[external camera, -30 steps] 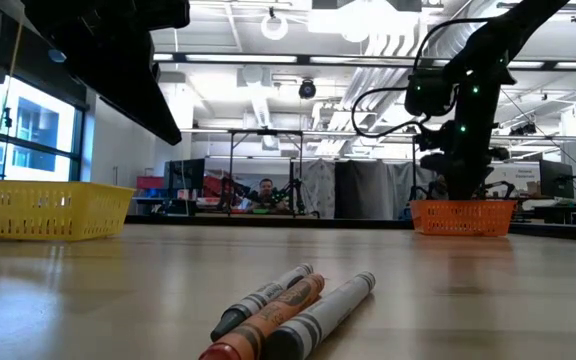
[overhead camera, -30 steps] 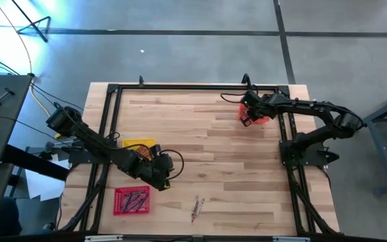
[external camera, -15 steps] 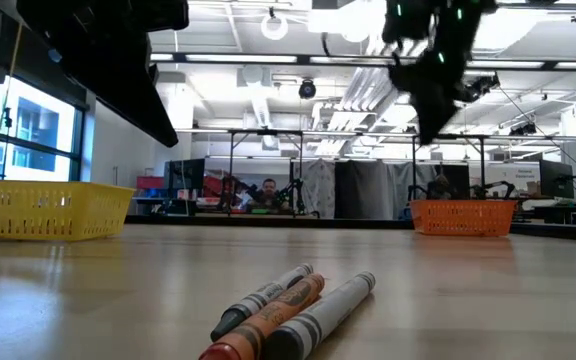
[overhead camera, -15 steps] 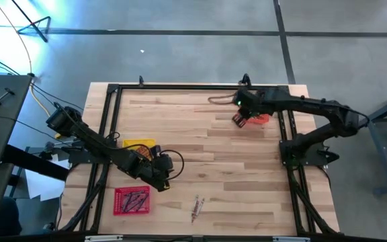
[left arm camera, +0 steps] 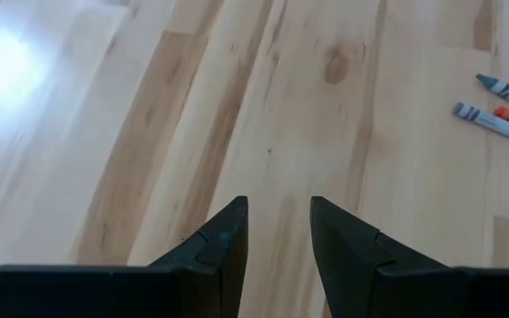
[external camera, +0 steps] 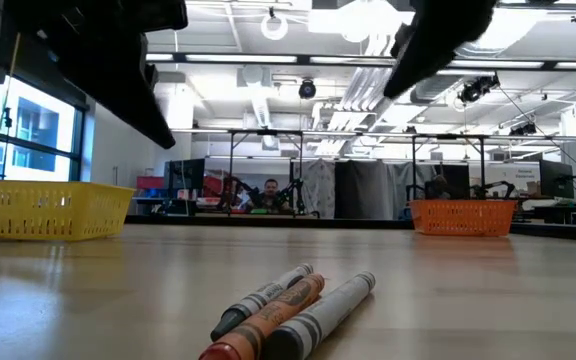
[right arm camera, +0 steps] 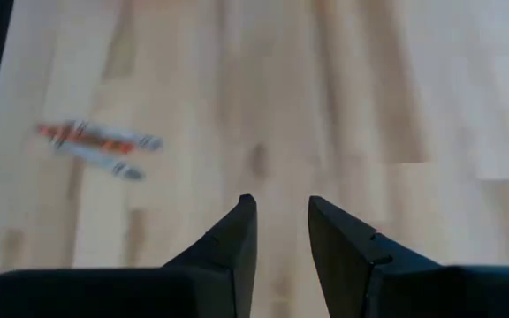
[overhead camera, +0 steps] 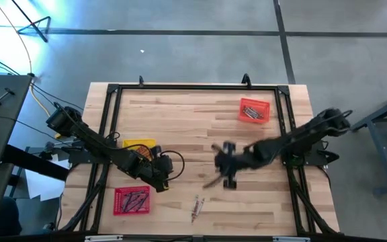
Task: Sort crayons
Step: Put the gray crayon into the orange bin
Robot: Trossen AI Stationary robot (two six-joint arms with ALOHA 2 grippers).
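Three loose crayons (overhead camera: 196, 208), two grey and one orange, lie side by side on the wood near the table's near edge; they show close in the low view (external camera: 288, 310), in the left wrist view (left arm camera: 502, 106) and in the right wrist view (right arm camera: 100, 141). My right gripper (overhead camera: 224, 173) is open and empty over the middle of the table, above and beyond the crayons. My left gripper (overhead camera: 163, 176) is open and empty left of them, beside the yellow tray (overhead camera: 140, 145). More crayons lie in the red tray (overhead camera: 132, 200) and in the orange tray (overhead camera: 254, 111).
The orange tray stands at the far right, the yellow tray at the left and the red tray at the near left. A black frame (overhead camera: 193, 87) runs round the table. Bare wood (overhead camera: 193, 128) lies in the middle.
My right gripper has risen from the orange tray at the far right and swung fast toward the table's near edge and left, to the middle of the table near the loose crayons. The crayons in the orange tray now show uncovered.
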